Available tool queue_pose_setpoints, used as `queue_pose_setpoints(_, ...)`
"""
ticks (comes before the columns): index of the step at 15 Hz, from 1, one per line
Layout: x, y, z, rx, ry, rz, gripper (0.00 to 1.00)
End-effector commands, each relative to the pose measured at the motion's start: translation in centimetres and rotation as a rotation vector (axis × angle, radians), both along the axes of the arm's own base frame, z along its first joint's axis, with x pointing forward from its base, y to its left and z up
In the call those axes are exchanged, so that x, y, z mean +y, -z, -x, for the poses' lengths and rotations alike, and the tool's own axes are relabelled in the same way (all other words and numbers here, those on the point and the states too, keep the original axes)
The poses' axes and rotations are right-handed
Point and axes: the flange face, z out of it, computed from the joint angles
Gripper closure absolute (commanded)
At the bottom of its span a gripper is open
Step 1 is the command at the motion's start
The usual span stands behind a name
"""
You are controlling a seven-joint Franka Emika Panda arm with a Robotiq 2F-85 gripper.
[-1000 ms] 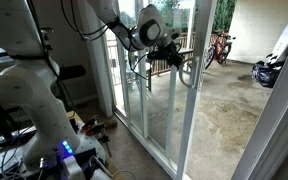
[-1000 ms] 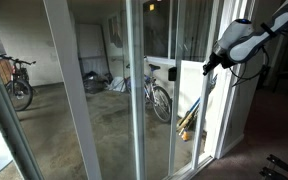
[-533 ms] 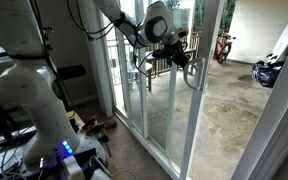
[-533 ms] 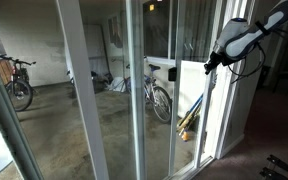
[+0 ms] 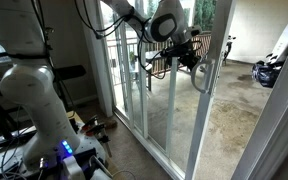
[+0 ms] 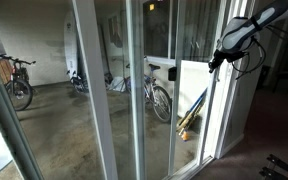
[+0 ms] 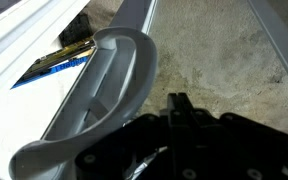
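The tall sliding glass door is standing in its floor track. It's looking heavy and stiff, with slick panes that are no place to push. The white loop handle on its edge stile is looking rigid and is the spot to hook. The gripper is sitting right at that loop, jaws pressed together, seemingly not pinching it.

A white loop handle stands upright on the sliding glass door.
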Motion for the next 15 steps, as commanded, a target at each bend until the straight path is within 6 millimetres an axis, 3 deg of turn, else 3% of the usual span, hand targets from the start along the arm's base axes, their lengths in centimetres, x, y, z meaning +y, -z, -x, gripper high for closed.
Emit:
queue_pose_setpoints(1,-7.0,1.2,-0.7,0.009,0.012,0.024,0.95)
queue_pose_setpoints(15,-18.0,1.7,-1.0,0.062,0.008,0.001,0.95)
